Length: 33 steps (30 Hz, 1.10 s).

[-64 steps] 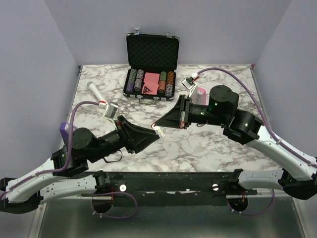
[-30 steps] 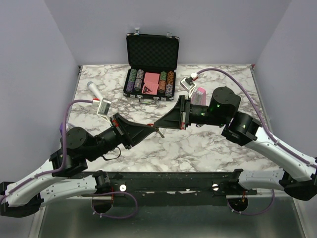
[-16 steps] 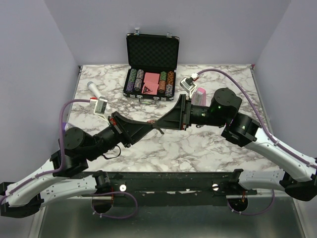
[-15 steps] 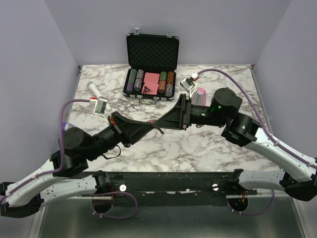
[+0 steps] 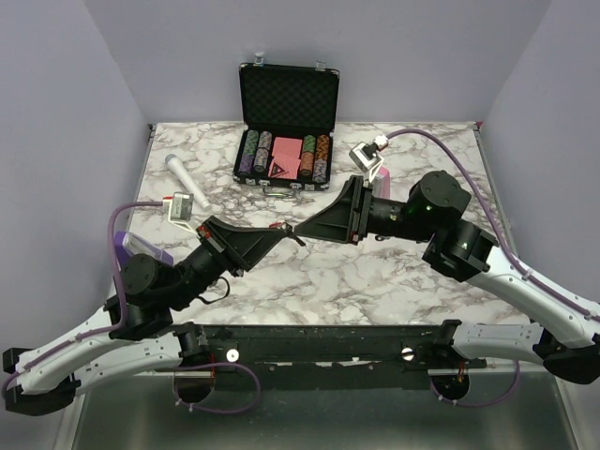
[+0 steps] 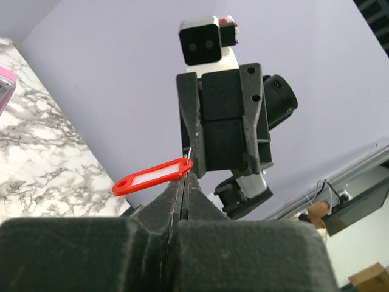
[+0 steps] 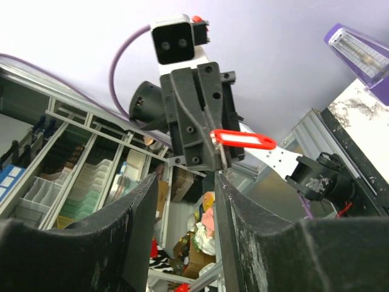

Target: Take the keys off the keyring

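Both grippers meet tip to tip above the middle of the marble table. My left gripper [image 5: 285, 229] [image 6: 185, 176] is shut, pinching the end of the keyring [image 6: 152, 176], a red oval tag with a white label that sticks out sideways from its tips. The tag also shows in the right wrist view as the keyring [image 7: 243, 140] and, very small, from the top [image 5: 284, 225]. A thin silver piece, the keys [image 7: 223, 153] [image 6: 189, 152], hangs at the pinched end. My right gripper [image 5: 300, 231] [image 7: 185, 179] faces it, open, nothing between its fingers; one fingertip [image 7: 220, 177] is just under the silver piece.
An open black case [image 5: 286, 94] with poker chips and pink cards stands at the back. A microphone [image 5: 183, 173] lies at the left. A purple metronome [image 5: 141, 248] is beside the left arm, and a pink metronome [image 5: 382, 181] sits behind the right wrist.
The right gripper has gone from shut to open. The left arm has drawn back and lifted its tip; the right arm has shifted right. The red tag stays in the left gripper.
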Tool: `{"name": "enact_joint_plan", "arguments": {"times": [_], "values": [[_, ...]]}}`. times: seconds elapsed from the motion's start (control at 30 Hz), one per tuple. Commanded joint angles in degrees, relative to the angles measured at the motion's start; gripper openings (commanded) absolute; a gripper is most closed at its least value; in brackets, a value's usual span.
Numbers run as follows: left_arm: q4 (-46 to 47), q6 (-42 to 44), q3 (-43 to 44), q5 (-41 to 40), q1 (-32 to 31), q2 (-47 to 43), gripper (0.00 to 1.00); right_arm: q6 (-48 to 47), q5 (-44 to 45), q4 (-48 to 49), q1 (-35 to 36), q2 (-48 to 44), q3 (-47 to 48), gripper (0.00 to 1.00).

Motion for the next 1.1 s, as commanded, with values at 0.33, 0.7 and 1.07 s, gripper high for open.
{"name": "enact_joint_plan", "arguments": {"times": [0.33, 0.7, 1.07], "values": [[6.69, -3.75, -2.85, -5.61, 0.06, -3.08, 0.0, -0.23, 2.44, 4.48, 0.2, 0.15, -1.38, 0.49], [8.01, -4.02, -3.12, -5.52, 0.15, -2.29, 0.0, -1.02, -0.36, 4.12, 0.29, 2.87, 0.02, 0.5], [9.07, -4.28, -3.55, -5.7, 0.15, -1.24, 0.0, -0.85, -1.5, 5.7, 0.29, 3.93, 0.9, 0.36]]}}
